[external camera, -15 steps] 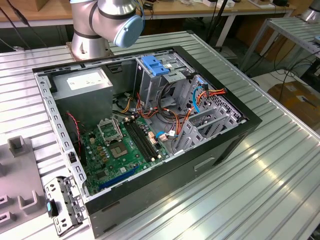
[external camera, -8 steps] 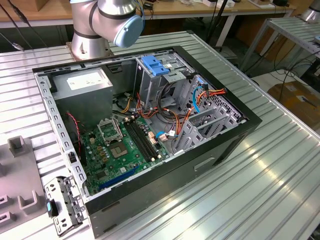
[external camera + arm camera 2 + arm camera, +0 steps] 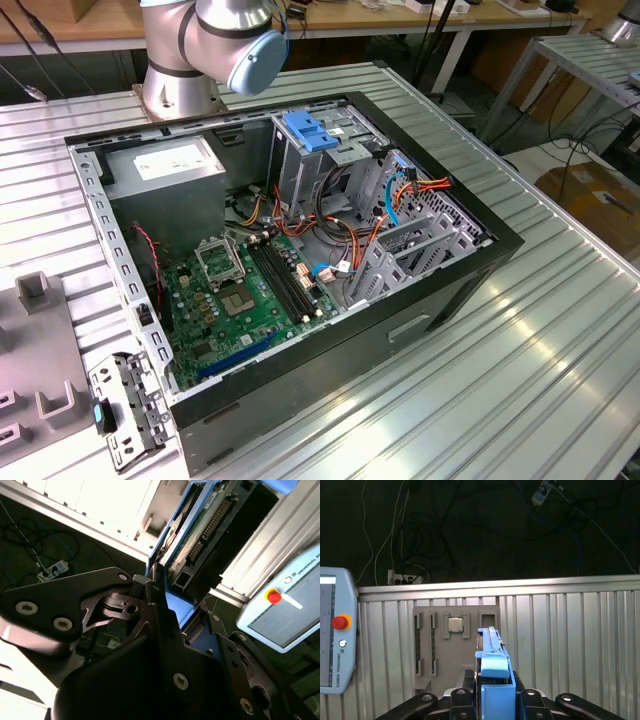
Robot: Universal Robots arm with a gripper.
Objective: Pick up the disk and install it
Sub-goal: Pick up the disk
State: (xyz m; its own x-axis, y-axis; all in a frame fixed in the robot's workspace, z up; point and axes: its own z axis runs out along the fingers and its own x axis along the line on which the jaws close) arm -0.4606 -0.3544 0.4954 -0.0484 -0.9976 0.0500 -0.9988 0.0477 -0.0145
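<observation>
In the exterior view, one open computer case (image 3: 330,370) lies on the ribbed metal desk (image 3: 520,380). Inside it are one green board (image 3: 240,300), one metal cage with a blue handle (image 3: 310,140), one grey box with a white sticker (image 3: 165,165), and many orange, red and blue wires. The robot arm (image 3: 210,40) stands behind the case. One grey tray (image 3: 40,350) sits on the exterior view's left.

In the second wrist view, the black tool (image 3: 182,615) is clenched on the disk (image 3: 205,535). The disk is flat and seen from its thin edge. It shows a green board side, a black plug row and blue plastic along its edges. It sticks straight out from between the tool's two fingers (image 3: 155,600). Beyond the tool is one control tablet (image 3: 285,610) with one red button (image 3: 273,596).

In the first wrist view, the disk's blue rail (image 3: 495,680) sits between the two black fingers. Far past the disk's end, the same grey tray (image 3: 455,655) on the desk holds one square chip (image 3: 454,625). Loose cables and one power strip (image 3: 402,576) lie on the dark floor beyond the desk.
</observation>
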